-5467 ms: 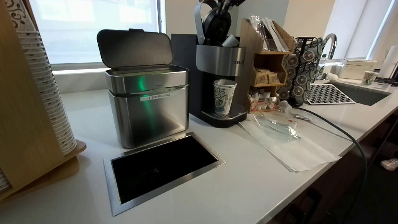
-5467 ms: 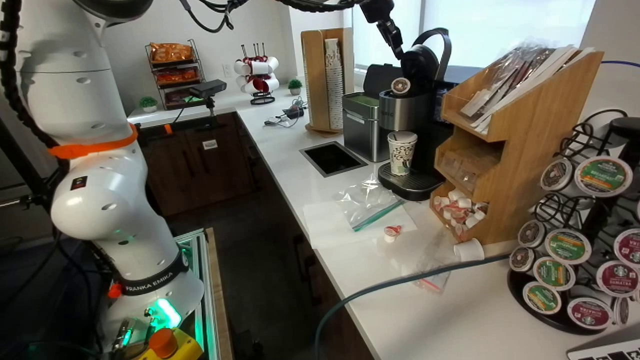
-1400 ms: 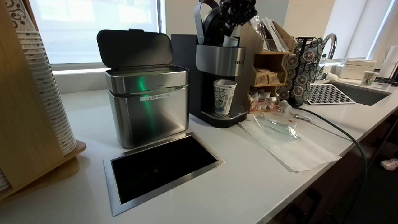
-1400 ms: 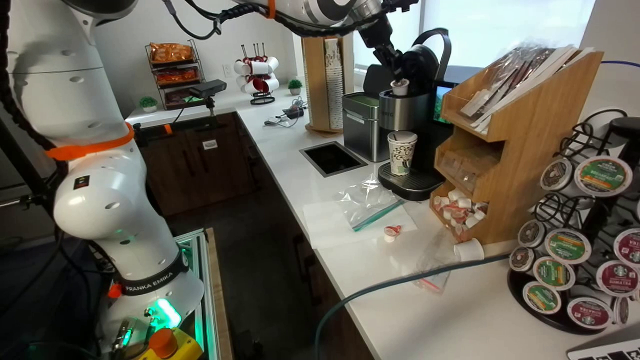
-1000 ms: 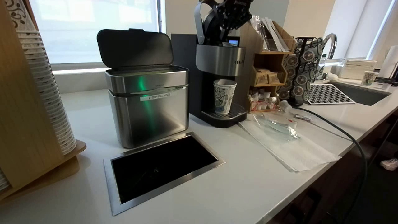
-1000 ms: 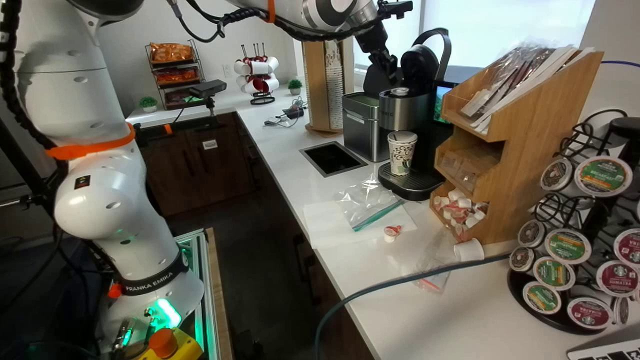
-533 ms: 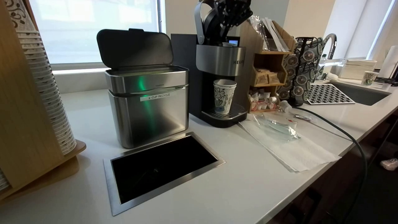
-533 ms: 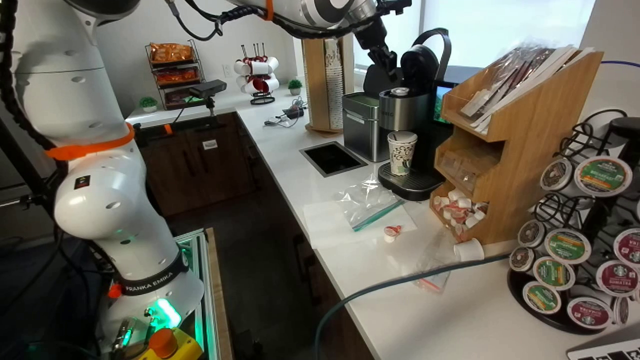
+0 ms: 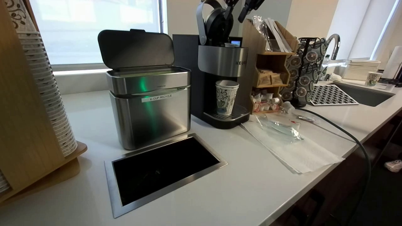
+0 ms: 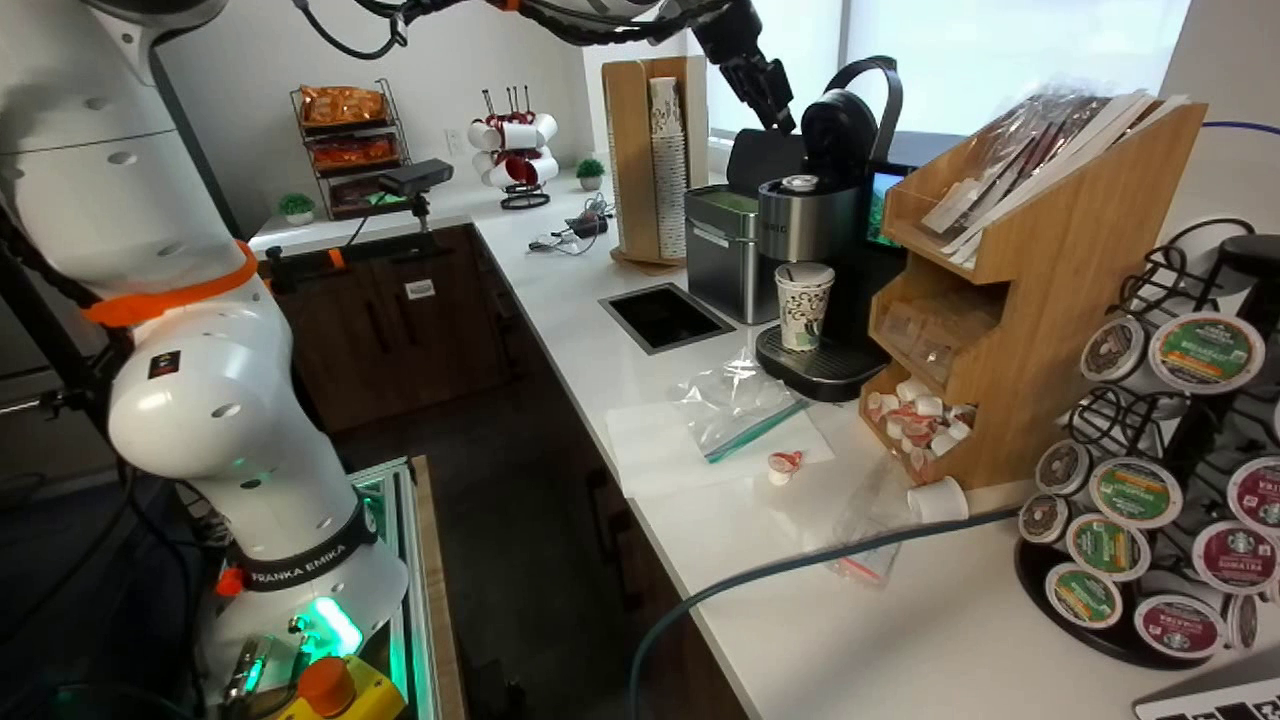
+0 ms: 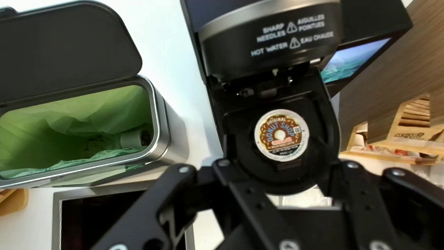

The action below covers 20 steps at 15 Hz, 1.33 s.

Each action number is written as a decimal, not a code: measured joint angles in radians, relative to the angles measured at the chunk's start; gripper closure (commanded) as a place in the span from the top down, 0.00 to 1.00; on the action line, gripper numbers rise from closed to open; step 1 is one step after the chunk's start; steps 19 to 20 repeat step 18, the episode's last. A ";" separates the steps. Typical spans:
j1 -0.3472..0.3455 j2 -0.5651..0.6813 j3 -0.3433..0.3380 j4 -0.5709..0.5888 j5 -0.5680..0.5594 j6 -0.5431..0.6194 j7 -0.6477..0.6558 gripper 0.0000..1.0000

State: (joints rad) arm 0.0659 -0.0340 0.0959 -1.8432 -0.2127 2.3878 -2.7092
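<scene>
Since a few seconds back the coffee pod (image 11: 281,137) has gone from lying tipped on the coffee maker (image 9: 223,61) to sitting sunk in its top, and the gripper (image 9: 234,17) has lifted away, its two fingers (image 9: 247,11) spread apart with nothing between them. Leftmost, a wooden tower (image 9: 28,103) keeps paper cups (image 9: 47,91) stacked inside one another, I suppose to save room. Next comes the steel bin (image 9: 154,116), labelled for K-cup recycling; its lid (image 9: 136,50) stands up along the far edge, leaving the green liner (image 11: 69,118) in view. Then the coffee maker: its head (image 11: 270,45) is swung up, which must be what lets the coffee pod be got at, and a patterned cup (image 9: 226,99) stands on the drip tray (image 9: 241,112) below, placed, I'd guess, to catch what runs out. The coffee pod lies label up and looks level, a round face with a pale rim, a brown doughnut ring, blue lettering reading "Donut Shop" and a pale centre; its sides are out of sight. To the right, a wooden organizer (image 10: 1060,320) sorts packets (image 9: 265,79) and small tubs (image 10: 928,405) by shelf, and right of that a rack (image 9: 298,102) holds more pods (image 10: 1137,492) facing outward, probably so the labels can be read.
</scene>
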 measured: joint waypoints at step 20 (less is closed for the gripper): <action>0.011 -0.198 -0.003 -0.127 0.001 -0.173 0.051 1.00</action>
